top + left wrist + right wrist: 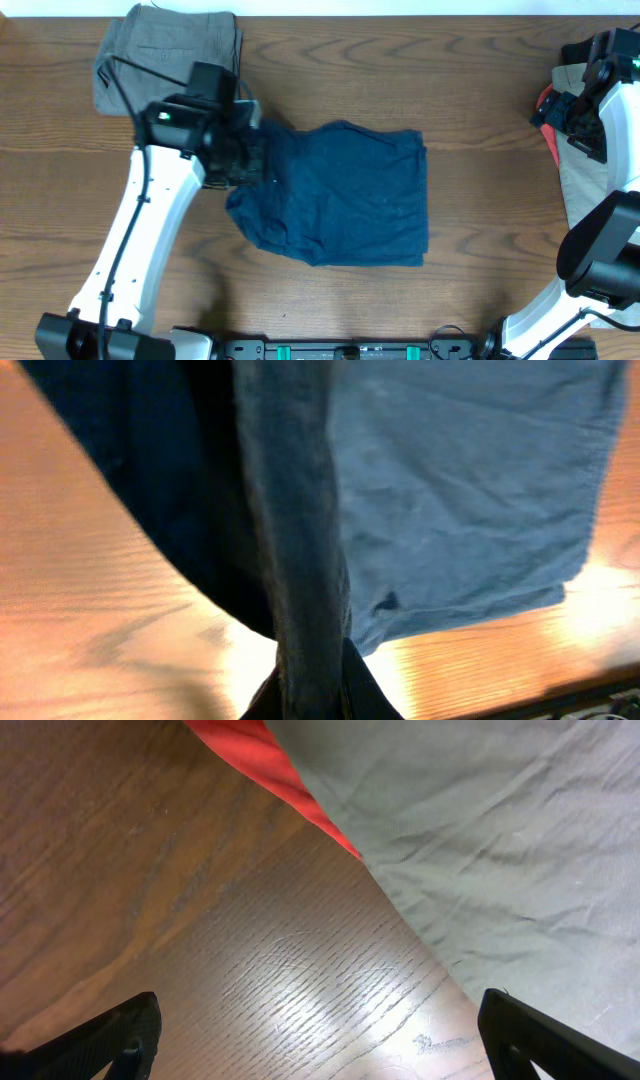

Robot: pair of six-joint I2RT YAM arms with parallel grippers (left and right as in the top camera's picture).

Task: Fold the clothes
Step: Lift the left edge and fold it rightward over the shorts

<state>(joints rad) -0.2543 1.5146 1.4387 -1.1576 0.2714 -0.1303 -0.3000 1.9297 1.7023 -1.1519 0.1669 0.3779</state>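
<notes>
From overhead I see the navy shorts (340, 195) lying near the middle of the table (480, 60), mostly flat, with the right and lower edges fairly square. Their left side is gathered up into the left gripper (250, 155), whose fingertips are hidden there by the wrist body. The left wrist camera fills that in: a bunched ridge of the blue cloth (300, 540) runs up from the dark fingers (375, 695) at the bottom edge, clamped tight on it. The rest of the garment spreads paler and lightly creased across the wood to the right, one hem corner lying on the table. The folded grey shorts (170, 55) at the far left corner show only from above. The right gripper (575, 120) sits at the right edge, well apart from the navy cloth. Its own camera shows both fingertips (110, 1040) spread wide with bare wood between them, and beyond them a red strip (290, 780) beside a wrinkled grey-beige fabric (480, 840).
</notes>
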